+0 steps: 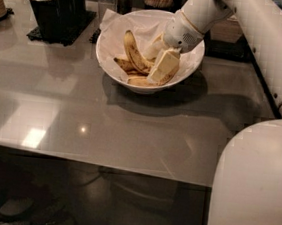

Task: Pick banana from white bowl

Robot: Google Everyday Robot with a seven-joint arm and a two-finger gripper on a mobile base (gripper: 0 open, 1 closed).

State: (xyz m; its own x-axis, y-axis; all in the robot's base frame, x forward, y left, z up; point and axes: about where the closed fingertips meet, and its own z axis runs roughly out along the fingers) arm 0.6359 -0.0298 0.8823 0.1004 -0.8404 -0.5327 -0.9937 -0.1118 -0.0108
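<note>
Grasp step: the gripper (159,61) sits low inside the white bowl (108,63), just beside the banana (133,53). Its jaws are part open. Confirm the hold, then lift vertically.

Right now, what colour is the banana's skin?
Yellow with brown-black streaks on the banana, camera view; the gripper is in the white bowl beside it.

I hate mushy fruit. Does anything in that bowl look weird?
The banana in the white bowl is streaked brown-black, so it looks overripe. The paper liner is crumpled above the rim. The robot's hand is down inside the bowl.
</note>
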